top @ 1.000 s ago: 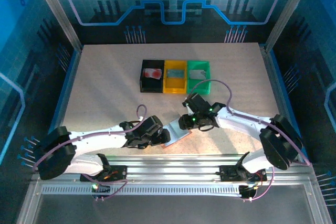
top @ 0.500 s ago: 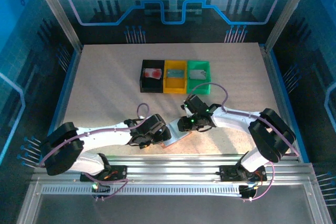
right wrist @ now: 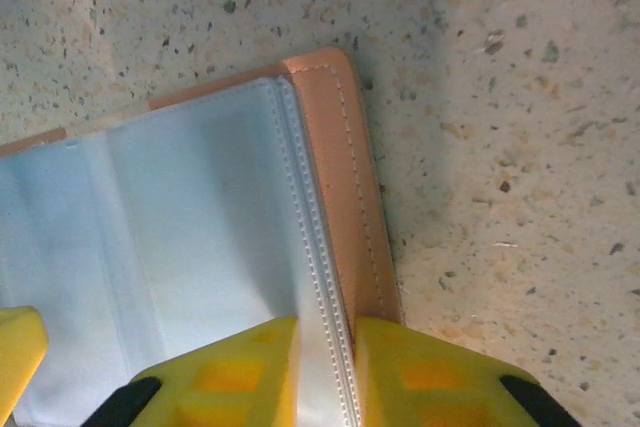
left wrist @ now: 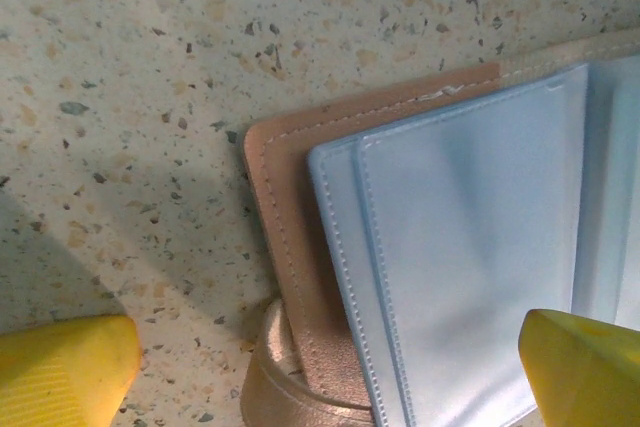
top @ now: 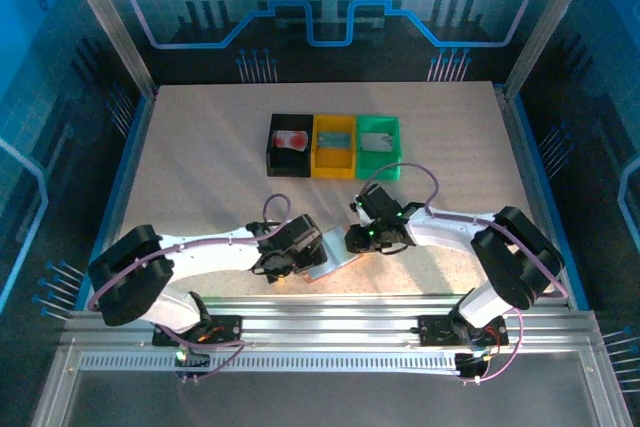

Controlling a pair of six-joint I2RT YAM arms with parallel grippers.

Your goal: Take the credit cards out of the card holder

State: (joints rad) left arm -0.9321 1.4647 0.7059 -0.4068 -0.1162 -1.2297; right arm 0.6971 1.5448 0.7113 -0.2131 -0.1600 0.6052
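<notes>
From above, the card holder [top: 335,259] lies spread open on the surface [top: 200,177] near the front edge, between the left gripper [top: 298,259] and the right gripper [top: 360,240], which both reach low over it from either side. A black bin [top: 272,152], a yellow bin [top: 333,162] and a green bin [top: 380,165] stand in a row farther back, well apart from it. At the left wrist, the left gripper [left wrist: 325,377] is released, its yellow fingertips [left wrist: 65,367] spread wide, one over bare surface, the other over the grey-blue lining. At the right wrist, the right gripper [right wrist: 325,347] is clenched on the stitched edge of the lining beside the salmon border
</notes>
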